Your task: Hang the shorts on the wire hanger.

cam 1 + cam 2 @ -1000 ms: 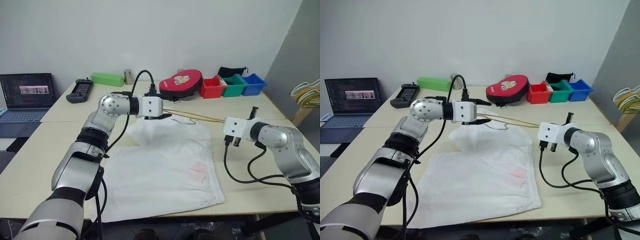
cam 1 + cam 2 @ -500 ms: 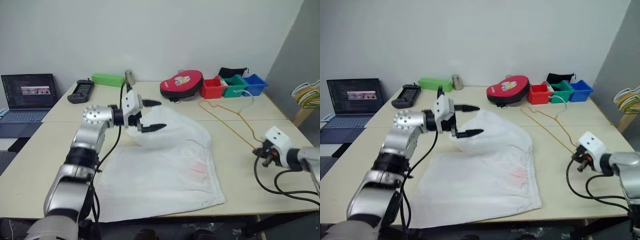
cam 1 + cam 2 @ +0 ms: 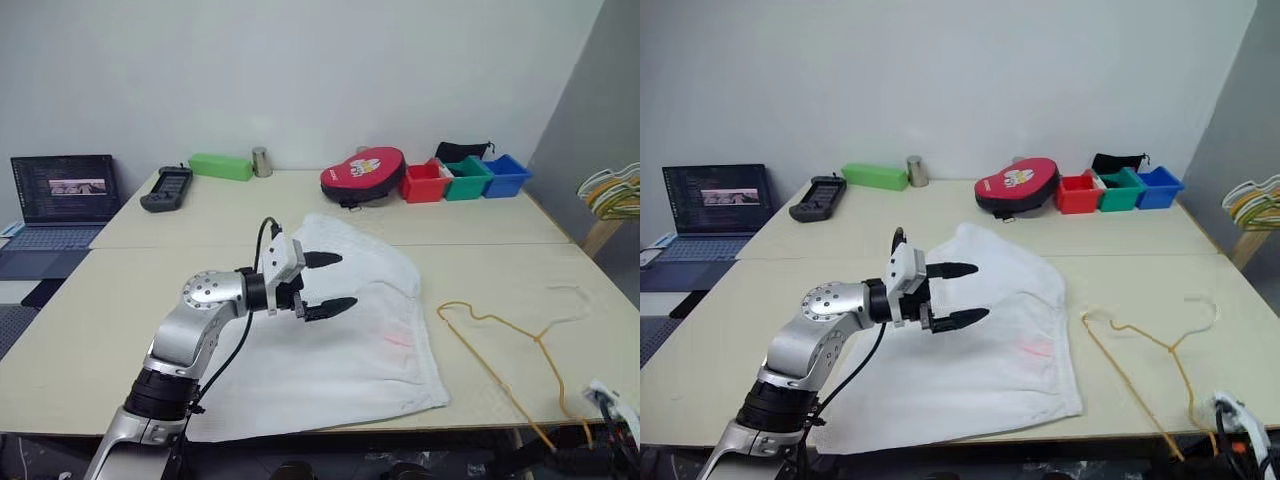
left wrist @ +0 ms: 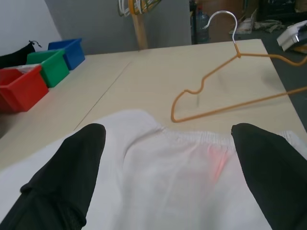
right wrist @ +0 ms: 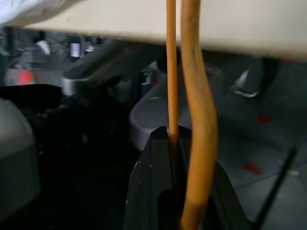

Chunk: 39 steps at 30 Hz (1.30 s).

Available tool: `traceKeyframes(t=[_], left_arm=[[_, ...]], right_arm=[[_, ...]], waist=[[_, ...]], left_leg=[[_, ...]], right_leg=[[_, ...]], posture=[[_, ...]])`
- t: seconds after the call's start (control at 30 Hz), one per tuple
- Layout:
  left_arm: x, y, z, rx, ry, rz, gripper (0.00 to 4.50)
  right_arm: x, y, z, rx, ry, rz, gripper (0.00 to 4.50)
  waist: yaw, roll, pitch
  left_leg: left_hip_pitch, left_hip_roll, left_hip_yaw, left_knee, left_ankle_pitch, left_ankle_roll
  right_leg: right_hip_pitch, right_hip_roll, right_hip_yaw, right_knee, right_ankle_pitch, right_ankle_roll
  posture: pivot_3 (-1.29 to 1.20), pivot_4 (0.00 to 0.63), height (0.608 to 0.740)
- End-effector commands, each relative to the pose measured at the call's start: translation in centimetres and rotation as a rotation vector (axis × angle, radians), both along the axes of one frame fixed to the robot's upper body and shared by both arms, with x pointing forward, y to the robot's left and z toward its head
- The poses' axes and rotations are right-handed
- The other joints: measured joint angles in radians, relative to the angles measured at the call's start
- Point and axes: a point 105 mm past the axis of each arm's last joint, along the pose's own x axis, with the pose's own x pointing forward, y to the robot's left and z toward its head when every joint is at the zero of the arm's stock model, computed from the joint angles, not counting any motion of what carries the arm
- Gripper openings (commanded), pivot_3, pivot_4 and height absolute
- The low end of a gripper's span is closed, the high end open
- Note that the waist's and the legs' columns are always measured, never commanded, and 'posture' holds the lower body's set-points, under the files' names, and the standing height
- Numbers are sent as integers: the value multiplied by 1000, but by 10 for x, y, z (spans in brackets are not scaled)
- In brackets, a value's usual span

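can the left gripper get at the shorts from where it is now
Probably yes. The left gripper is open well above the shorts, which lie flat on the table with nothing between them. The hanger is held off to the right, clear of that path.

A lab or office — laptop point(image 3: 62, 190) and sorting bins point(image 3: 466, 176) on pale tables point(image 3: 480, 270).

Shorts point(image 3: 345, 330): white thin fabric, faint pink-red mark, spread flat on the desk point(image 3: 120, 300). Wire hanger point(image 3: 500, 335): yellow-orange, grey hook, held in the right gripper beside them, its lower end past the desk's near edge.
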Motion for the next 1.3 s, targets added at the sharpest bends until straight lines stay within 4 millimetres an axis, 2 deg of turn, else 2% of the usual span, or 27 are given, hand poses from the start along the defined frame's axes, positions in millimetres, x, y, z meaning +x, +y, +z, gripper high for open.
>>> traceKeyframes(t=[0.03, 0.1, 0.23, 0.4, 0.53, 0.63, 0.73, 0.83, 0.97, 1.1, 1.3], left_arm=[[-2, -3, 13, -27, -35, -4, 4482], [-2, -2, 12, -21, -31, -5, 4482], [2, -3, 13, -16, -26, -11, 4482], [3, -1, 13, -4, -24, -17, 4482], [4, 2, 12, 9, -22, -14, 4482], [5, 4, 13, 17, -28, -6, 4482], [6, 5, 13, 24, -33, 0, 4482], [6, 7, 12, 33, -35, 3, 4482], [5, 7, 11, 35, -35, 3, 4482], [6, 7, 11, 35, -36, 3, 4482], [6, 9, 10, 42, -36, 6, 4482]], right_arm=[[-6, 14, 4, 47, -28, 10, 0], [-5, 23, 11, 85, -49, 24, 0], [1, 56, 33, 230, -116, 79, 0], [3, 72, 40, 294, -140, 81, 0], [0, 74, 36, 290, -126, 78, 0], [-2, 73, 25, 260, -109, 64, 0], [0, 67, 21, 241, -111, 46, 0], [2, 38, 10, 176, -87, -56, 0], [-9, 30, 6, 161, -58, -61, 0], [-18, 40, 6, 194, -40, -22, 0], [-16, 73, 25, 312, -80, 67, 0]], waist=[[-2, 0, 0], [-6, 0, 0], [-11, 1, -1], [-8, 1, -1], [-7, -2, 0], [-7, -2, 1], [-8, -2, 1], [-8, -2, 1], [-8, -2, 1], [-9, -2, 1], [-10, -3, 2]], left_leg=[[0, 0, 0, 0, 0, 0], [0, 0, 0, 0, 0, 0], [0, 0, 0, 0, 0, 0], [0, 0, 0, 0, 0, 0], [-2, 0, 0, 0, 0, 0], [-2, -1, 0, 0, 0, 0], [-2, 0, 0, 0, 0, 0], [-2, 0, 0, 0, 0, 0], [-2, -1, 1, -1, 0, 0], [-2, 0, 1, -1, 0, 0], [-2, 0, 0, -1, 0, 0]], right_leg=[[0, 0, 0, 0, 0, 1], [0, 0, 0, 0, -1, 1], [0, 0, 0, 0, -1, 1], [0, 1, 0, -1, -1, 1], [0, 1, -1, -3, -1, 1], [0, 0, -1, -3, -1, 1], [0, -1, -1, -3, -1, 2], [0, 0, -1, -3, -1, 2], [0, -1, -1, -4, -1, 2], [0, 0, -1, -4, -2, 2], [-1, 0, -1, -4, -2, 2]], posture=[[207, 0, 740], [195, 0, 740], [183, 0, 740], [183, 0, 740], [187, 0, 740], [197, 0, 740], [199, 0, 740], [198, 0, 740], [196, 0, 740], [195, 0, 740], [200, 0, 740]])
